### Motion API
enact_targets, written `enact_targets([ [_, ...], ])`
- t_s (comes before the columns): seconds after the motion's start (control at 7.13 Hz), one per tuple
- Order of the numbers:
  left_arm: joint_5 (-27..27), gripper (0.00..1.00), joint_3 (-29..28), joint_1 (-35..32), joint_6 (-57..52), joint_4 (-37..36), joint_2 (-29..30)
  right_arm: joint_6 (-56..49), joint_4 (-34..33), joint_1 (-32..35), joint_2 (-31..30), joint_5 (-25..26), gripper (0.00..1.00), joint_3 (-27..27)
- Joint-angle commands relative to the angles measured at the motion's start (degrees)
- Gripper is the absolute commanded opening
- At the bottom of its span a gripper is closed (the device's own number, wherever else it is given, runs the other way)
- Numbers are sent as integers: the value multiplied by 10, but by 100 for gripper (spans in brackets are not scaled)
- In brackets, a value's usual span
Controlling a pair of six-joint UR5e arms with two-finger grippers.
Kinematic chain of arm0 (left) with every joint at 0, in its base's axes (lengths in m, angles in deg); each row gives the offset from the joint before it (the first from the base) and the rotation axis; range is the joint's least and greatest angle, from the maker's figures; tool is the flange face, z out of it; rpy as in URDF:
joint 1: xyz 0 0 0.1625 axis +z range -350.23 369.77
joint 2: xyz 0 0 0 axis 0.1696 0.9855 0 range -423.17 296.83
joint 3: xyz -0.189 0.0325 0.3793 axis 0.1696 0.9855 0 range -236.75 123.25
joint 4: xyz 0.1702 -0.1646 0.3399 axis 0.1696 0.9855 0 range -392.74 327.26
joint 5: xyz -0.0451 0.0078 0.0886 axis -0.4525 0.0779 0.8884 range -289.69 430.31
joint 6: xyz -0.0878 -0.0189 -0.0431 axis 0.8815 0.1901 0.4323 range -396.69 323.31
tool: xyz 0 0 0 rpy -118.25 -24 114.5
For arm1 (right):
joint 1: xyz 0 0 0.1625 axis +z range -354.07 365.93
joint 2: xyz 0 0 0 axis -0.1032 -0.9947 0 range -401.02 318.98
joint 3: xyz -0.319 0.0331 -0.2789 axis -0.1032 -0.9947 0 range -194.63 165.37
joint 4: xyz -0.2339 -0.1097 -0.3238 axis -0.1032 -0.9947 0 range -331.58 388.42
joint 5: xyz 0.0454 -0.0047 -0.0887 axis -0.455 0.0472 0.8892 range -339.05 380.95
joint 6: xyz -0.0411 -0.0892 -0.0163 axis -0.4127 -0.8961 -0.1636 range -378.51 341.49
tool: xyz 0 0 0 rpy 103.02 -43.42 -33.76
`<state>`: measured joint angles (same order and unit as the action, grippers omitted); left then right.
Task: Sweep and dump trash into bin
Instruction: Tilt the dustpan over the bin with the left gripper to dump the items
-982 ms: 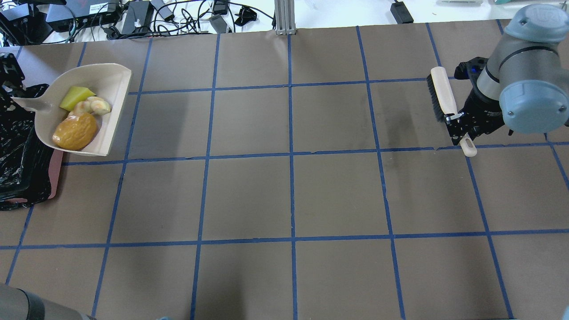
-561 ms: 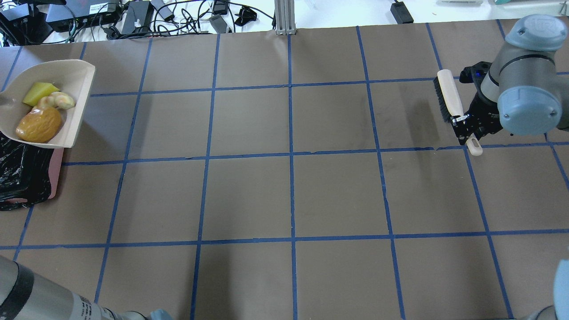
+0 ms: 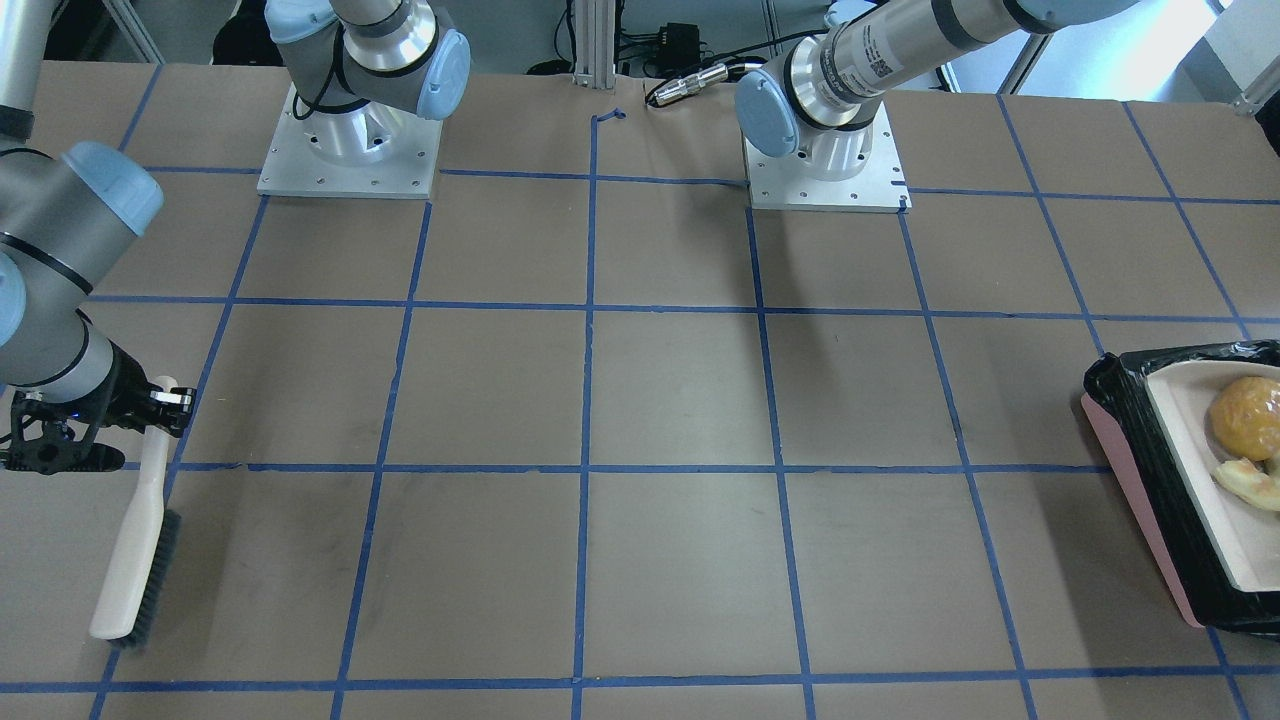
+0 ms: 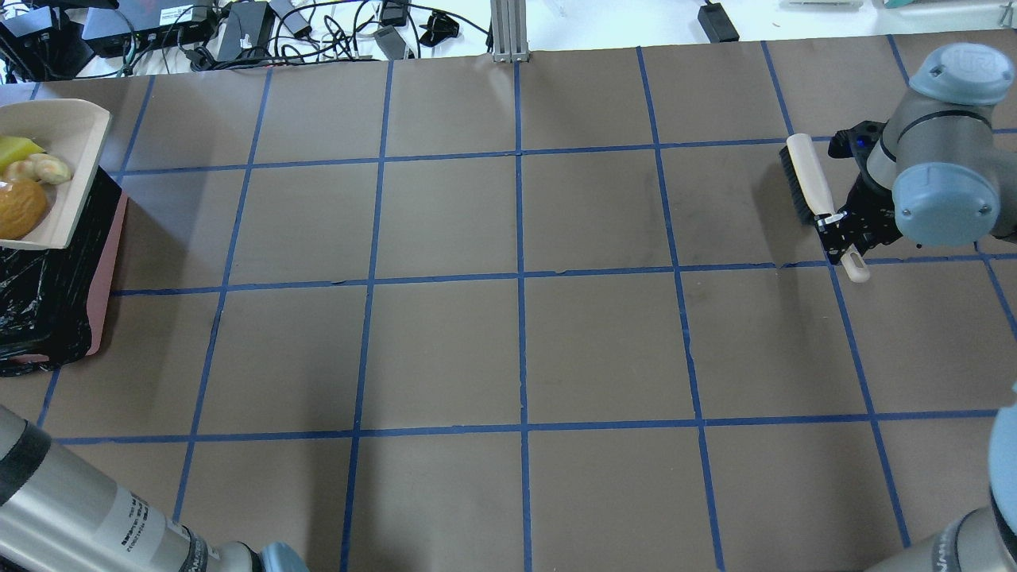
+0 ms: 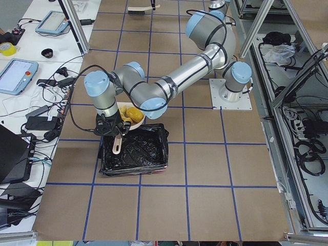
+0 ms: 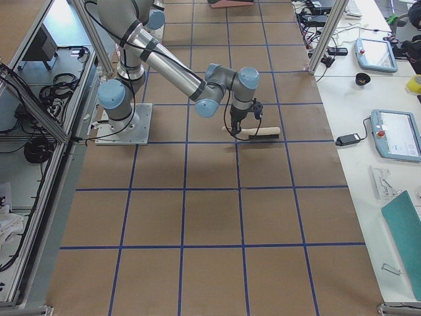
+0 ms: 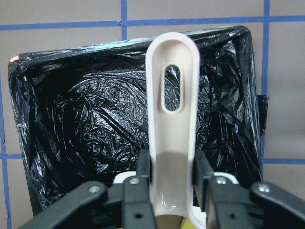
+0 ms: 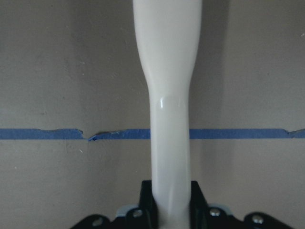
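My left tool (image 7: 172, 174) pinches the dustpan (image 4: 75, 151) by its handle, holding the pan above the black-lined bin (image 4: 56, 294) at the table's (image 4: 516, 342) 9 o'clock edge in the overhead view. The orange lump (image 4: 17, 208), croissant piece (image 4: 40, 168) and yellow wedge (image 4: 16, 148) lie in the pan, partly cut off by the frame. At 2 o'clock my right tool (image 4: 834, 222) is clamped on the brush (image 4: 804, 175) handle. Cables (image 4: 262, 32) clutter the 11 o'clock edge.

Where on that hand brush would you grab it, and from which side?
Grip the brush by its slim handle neck, just behind the wide bristle head, coming from above and pinching across the narrow width. The neck fits the claw; the head looks too broad. The right claw holds it just so.
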<state>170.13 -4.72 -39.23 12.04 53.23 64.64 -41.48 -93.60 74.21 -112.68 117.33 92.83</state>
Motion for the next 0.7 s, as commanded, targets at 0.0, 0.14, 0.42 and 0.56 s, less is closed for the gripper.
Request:
enact_targets([
  [0.0, 38, 0, -45, 18, -28, -4, 41, -5, -1, -4, 1, -1, 0, 5],
  [0.14, 44, 0, -46, 26, -31, -12, 42, -4, -2, -4, 1, -3, 0, 4],
  [0.42, 91, 0, -37, 32, -32, -48, 42, -3, -7, -4, 6, -7, 0, 4],
  [0.56, 123, 0, -21, 32, -33, -60, 42, -4, -9, -4, 6, -8, 0, 4],
])
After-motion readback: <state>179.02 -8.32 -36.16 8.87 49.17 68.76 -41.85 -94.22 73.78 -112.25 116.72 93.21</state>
